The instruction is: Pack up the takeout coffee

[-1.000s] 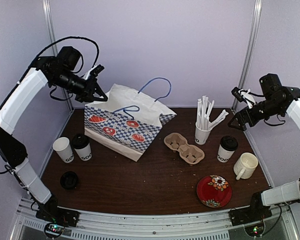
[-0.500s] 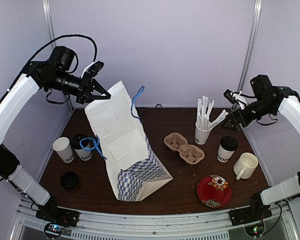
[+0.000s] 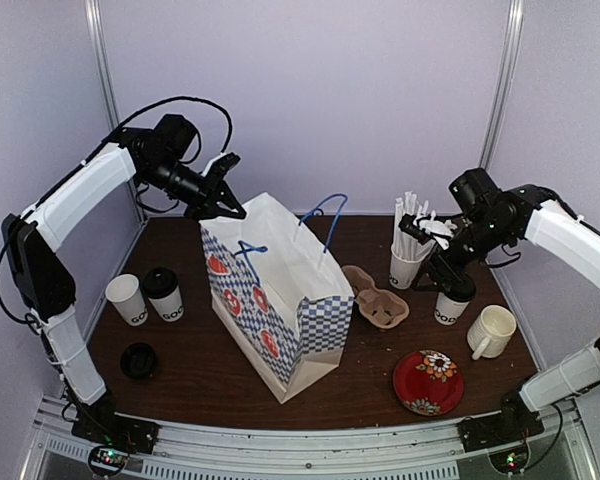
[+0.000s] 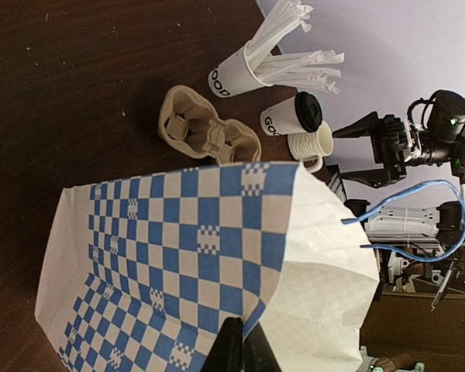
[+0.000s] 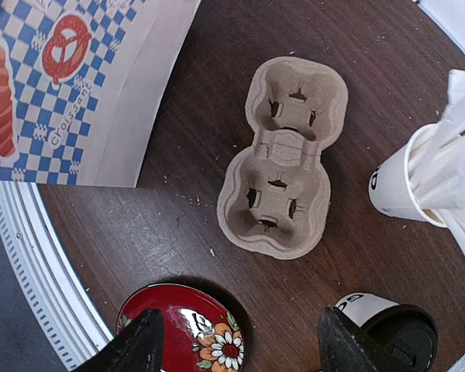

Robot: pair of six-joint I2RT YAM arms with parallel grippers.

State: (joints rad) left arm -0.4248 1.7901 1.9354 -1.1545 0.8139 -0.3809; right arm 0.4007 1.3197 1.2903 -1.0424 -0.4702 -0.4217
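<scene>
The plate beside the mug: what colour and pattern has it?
The plate is red with painted flowers; the right wrist view shows it best.

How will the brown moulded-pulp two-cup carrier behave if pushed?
The brown moulded-pulp two-cup carrier looks thin and hollow, so probably light and easy to slide. It lies low and flat on the dark table, so tipping seems unlikely. Its thin walls may dent if squeezed.

1. Tabletop (image 3: 380,350): dark brown wood, a few pale crumbs.
2. Centre: checked paper bag (image 3: 270,320), upright, base on the wood.
3. Left side: open paper cup (image 3: 127,298) just beside a lidded cup (image 3: 163,293); loose black lid (image 3: 138,360) nearer the front edge.
4. Right of the bag: cardboard cup carrier (image 3: 380,300), stirrer cup (image 3: 406,265), second lidded cup (image 3: 446,310), cream mug (image 3: 492,331), red flowered plate (image 3: 428,381).
</scene>
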